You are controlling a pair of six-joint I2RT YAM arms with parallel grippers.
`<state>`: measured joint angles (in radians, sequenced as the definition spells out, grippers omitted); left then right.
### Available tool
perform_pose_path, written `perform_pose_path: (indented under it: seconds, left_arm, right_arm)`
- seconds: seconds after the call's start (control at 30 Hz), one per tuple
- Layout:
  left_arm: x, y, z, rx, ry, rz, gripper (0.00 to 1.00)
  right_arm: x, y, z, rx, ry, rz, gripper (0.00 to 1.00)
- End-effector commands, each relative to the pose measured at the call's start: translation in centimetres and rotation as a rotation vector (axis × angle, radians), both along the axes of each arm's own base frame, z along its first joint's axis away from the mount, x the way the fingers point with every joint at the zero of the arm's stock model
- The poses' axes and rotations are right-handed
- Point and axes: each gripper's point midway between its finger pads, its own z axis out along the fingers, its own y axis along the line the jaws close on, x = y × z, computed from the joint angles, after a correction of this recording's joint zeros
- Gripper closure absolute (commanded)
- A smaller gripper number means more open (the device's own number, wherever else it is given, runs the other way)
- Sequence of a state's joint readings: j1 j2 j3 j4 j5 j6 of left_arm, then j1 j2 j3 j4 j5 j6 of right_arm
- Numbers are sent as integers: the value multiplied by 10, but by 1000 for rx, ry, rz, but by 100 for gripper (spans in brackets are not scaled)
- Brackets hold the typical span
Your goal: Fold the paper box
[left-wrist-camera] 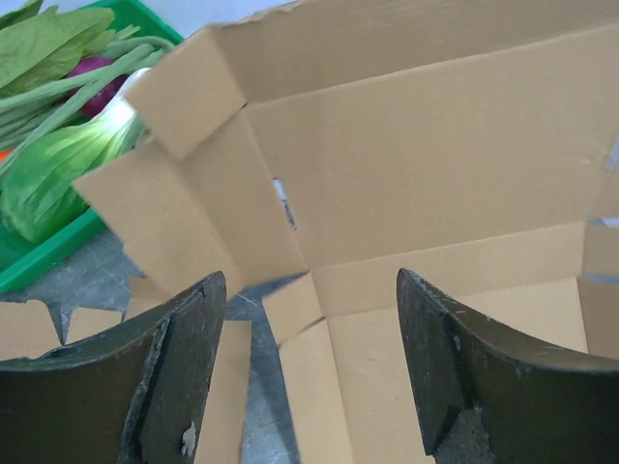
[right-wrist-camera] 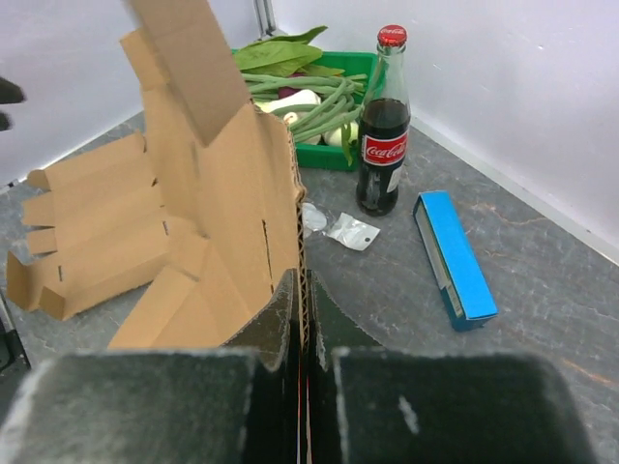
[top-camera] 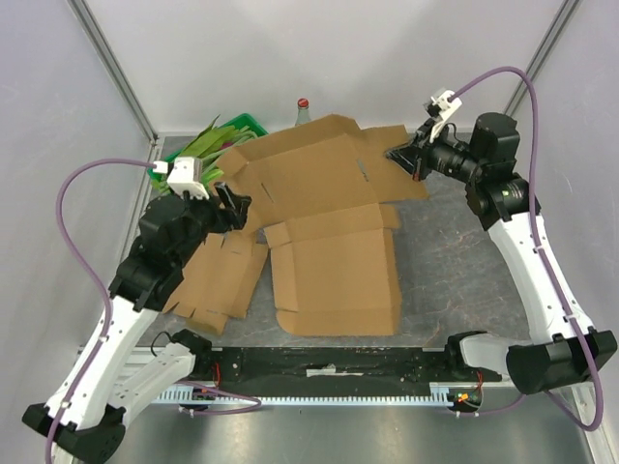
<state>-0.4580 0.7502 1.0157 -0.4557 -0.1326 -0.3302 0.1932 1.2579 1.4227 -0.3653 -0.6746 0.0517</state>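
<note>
Bottle [right-wrist-camera: 385,121] (Coca-Cola label) near raised paper box [right-wrist-camera: 222,213]

Top view: bare table [top-camera: 445,261] at right of centre, beside the box [top-camera: 334,271], open for passage. Raised box panel blocks upper centre; tray [top-camera: 247,122] and bottle [top-camera: 302,111] crowd the back behind it. Right wrist view: blue pack [right-wrist-camera: 453,253] lies right of the bottle [right-wrist-camera: 384,126], narrow gap between.

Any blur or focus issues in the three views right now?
Top external: sharp, even light, the cardboard box crisp. Left wrist: box and greens smeared soft. Right wrist: near fingers and raised flap out of focus; cola bottle sharp.
</note>
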Motion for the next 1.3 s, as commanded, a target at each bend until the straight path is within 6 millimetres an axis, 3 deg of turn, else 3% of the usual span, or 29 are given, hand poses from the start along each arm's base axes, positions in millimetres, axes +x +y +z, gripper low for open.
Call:
perform_pose_path:
  seconds: [0.0, 0.13, 0.2, 0.23, 0.27, 0.3, 0.37, 0.43, 0.57, 0.6, 0.67, 0.7, 0.83, 0.9, 0.93, 1.07, 1.27]
  left_arm:
    - [31, 7, 10, -61, 1, 71, 25]
    - [36, 3, 30, -19, -79, -5, 25]
    - [32, -12, 54, 42, -197, -131, 25]
    - [37, -20, 57, 64, -217, -175, 23]
    - [33, -38, 60, 109, -256, -307, 23]
    - [31, -49, 75, 130, -310, -382, 24]
    - [40, -68, 70, 184, -351, -503, 24]
    - [49, -73, 83, 212, -422, -520, 24]
    - [68, -82, 82, 301, -493, -598, 25]
    - [81, -80, 83, 310, -485, -608, 26]
    - [87, -80, 74, 313, -456, -678, 28]
    - [99, -71, 76, 321, -445, -664, 29]
    - [101, -57, 81, 320, -489, -661, 33]
    - [96, -59, 83, 307, -492, -712, 36]
    - [95, -65, 74, 305, -472, -774, 38]
    - [100, -60, 65, 300, -437, -752, 41]
    - [77, -54, 104, 227, -531, -818, 40]
  right_arm:
    - [-17, 2, 35, 106, -111, 30, 100]
    - [-25, 2, 28, 108, -104, 41, 100]
    - [-31, 3, 24, 103, -113, 58, 100]
    - [-34, 3, 23, 100, -116, 65, 100]
    - [-37, 4, 24, 101, -128, 78, 100]
    - [-38, 5, 20, 98, -126, 90, 100]
    - [-42, 7, 21, 100, -136, 114, 100]
    - [-43, 8, 20, 101, -136, 118, 100]
    - [-52, 11, 24, 106, -150, 160, 100]
    - [-53, 10, 25, 107, -153, 160, 100]
    - [-57, 10, 28, 107, -162, 164, 100]
    - [-58, 10, 29, 104, -168, 166, 100]
    - [-66, 10, 31, 103, -183, 183, 100]
    - [-67, 11, 32, 105, -184, 188, 100]
    - [-68, 11, 33, 108, -181, 191, 100]
    - [-72, 12, 36, 110, -190, 205, 100]
    - [-73, 12, 37, 113, -188, 203, 100]
